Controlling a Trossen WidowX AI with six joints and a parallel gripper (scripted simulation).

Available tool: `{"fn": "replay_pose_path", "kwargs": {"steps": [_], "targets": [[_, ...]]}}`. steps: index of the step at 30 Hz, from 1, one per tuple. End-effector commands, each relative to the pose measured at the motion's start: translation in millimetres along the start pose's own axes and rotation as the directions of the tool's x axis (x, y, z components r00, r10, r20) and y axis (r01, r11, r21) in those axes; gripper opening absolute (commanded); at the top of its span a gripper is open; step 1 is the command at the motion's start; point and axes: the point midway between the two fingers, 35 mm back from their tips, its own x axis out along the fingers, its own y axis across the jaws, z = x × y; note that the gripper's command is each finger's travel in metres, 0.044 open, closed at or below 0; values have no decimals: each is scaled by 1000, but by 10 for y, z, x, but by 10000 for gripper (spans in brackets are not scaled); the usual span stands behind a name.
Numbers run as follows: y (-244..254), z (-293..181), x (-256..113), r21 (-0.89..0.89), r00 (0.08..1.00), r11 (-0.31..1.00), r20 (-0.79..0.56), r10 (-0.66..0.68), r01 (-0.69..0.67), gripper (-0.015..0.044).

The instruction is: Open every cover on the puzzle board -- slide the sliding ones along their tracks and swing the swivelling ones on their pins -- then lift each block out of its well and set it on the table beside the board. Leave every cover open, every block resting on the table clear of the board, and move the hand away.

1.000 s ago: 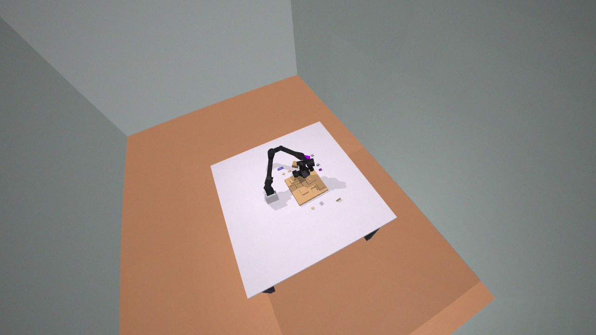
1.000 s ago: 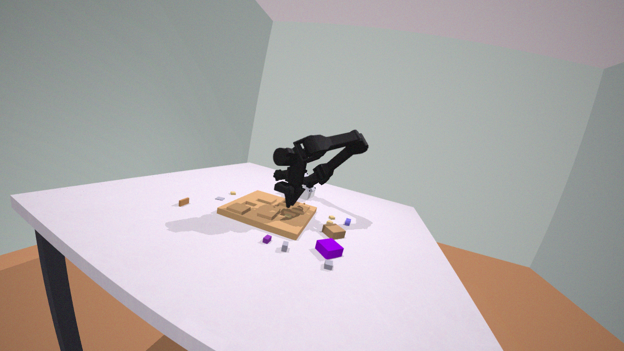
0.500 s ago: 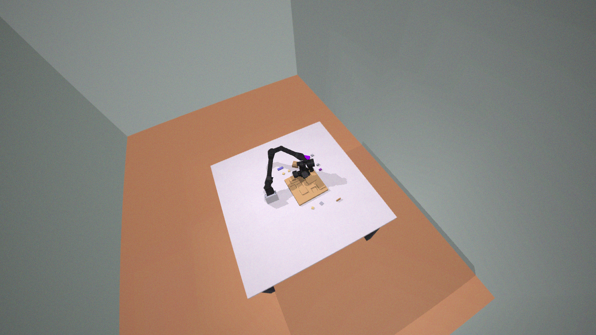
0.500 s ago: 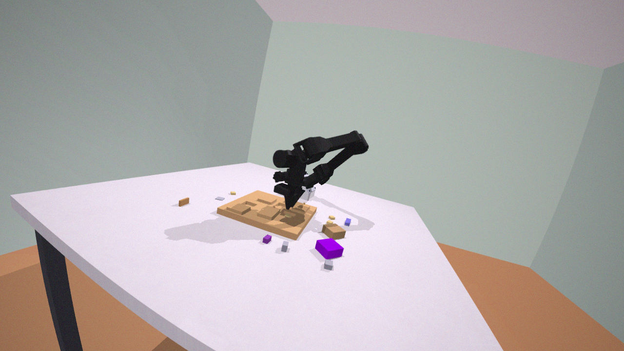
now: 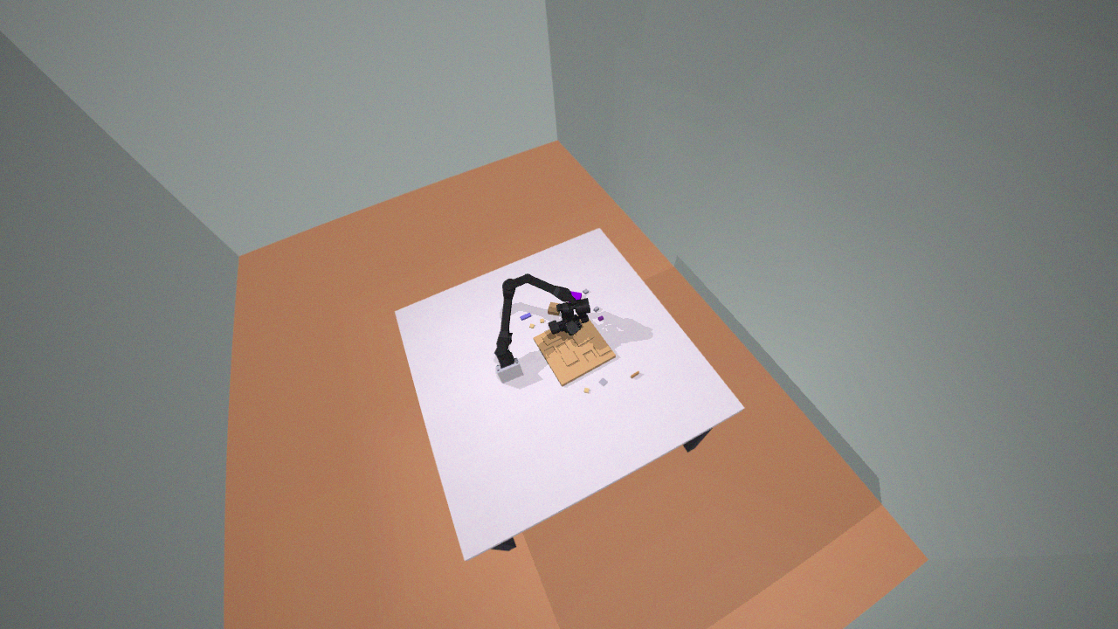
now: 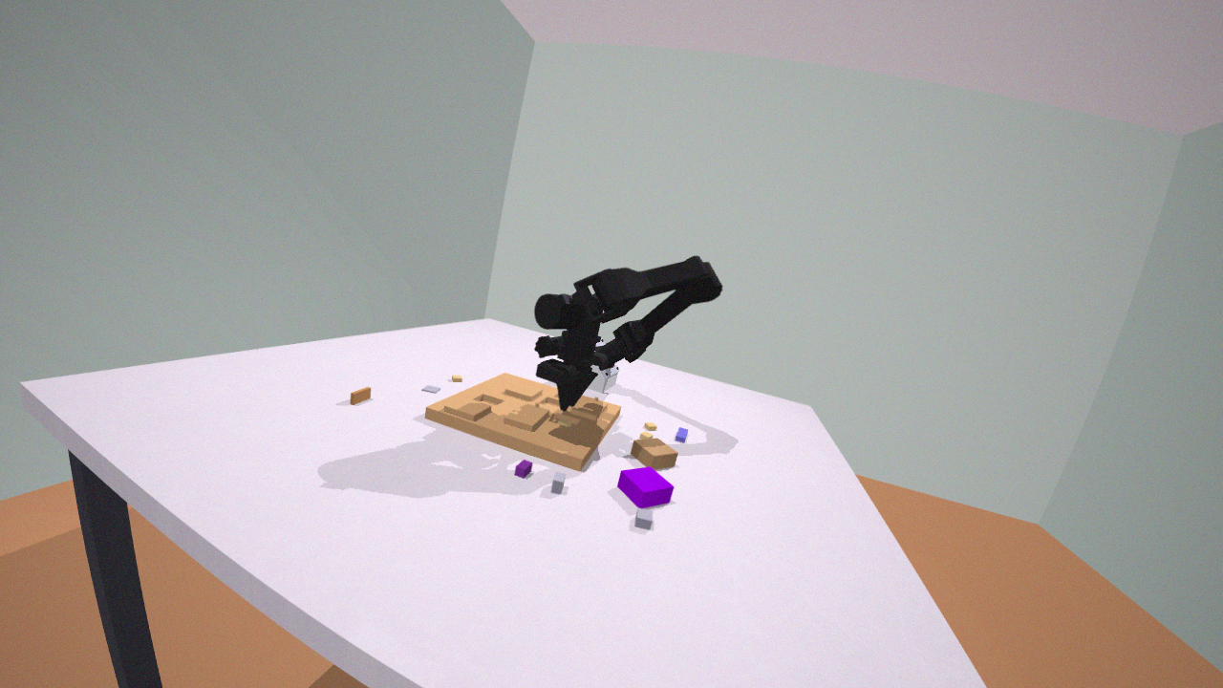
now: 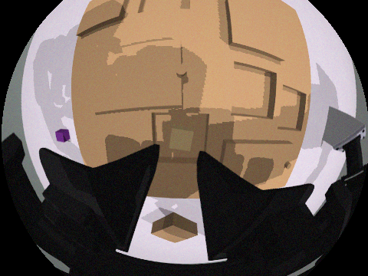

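The tan puzzle board (image 5: 574,376) (image 6: 504,440) (image 7: 207,23) has raised covers; one cover (image 6: 465,410) (image 7: 103,15) is near a corner and another cover (image 6: 525,418) (image 7: 149,80) is near the middle. Two recesses beside the covers look empty. A yellowish block (image 7: 181,139) sits in a well near one edge. My gripper (image 6: 564,408) (image 7: 179,153) is partly open, above that well; in the wrist view the block shows just beyond the fingertips, with nothing held. Small tan blocks lie off the board: one block (image 5: 587,390) (image 6: 456,377), a second (image 5: 532,326) (image 6: 650,425) and a third (image 5: 541,321) (image 6: 645,435).
A brown box (image 6: 654,452) (image 7: 174,228) and a purple box (image 5: 576,295) (image 6: 645,486) stand near the board. A purple cube (image 6: 523,468) (image 7: 62,135), grey blocks, a blue block (image 5: 525,316) (image 6: 681,434), a grey tile (image 6: 431,389) and an orange-brown piece (image 5: 634,374) (image 6: 359,395) lie around it.
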Motion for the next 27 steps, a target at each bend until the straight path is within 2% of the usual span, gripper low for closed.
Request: {"fn": "replay_pose_path", "kwargs": {"steps": [1,27], "targets": [[2,-4,23,4,1000,1000,-5,1,-1,144],[-1,-9,221,4,1000,1000,-6,1,-1,144]]}}
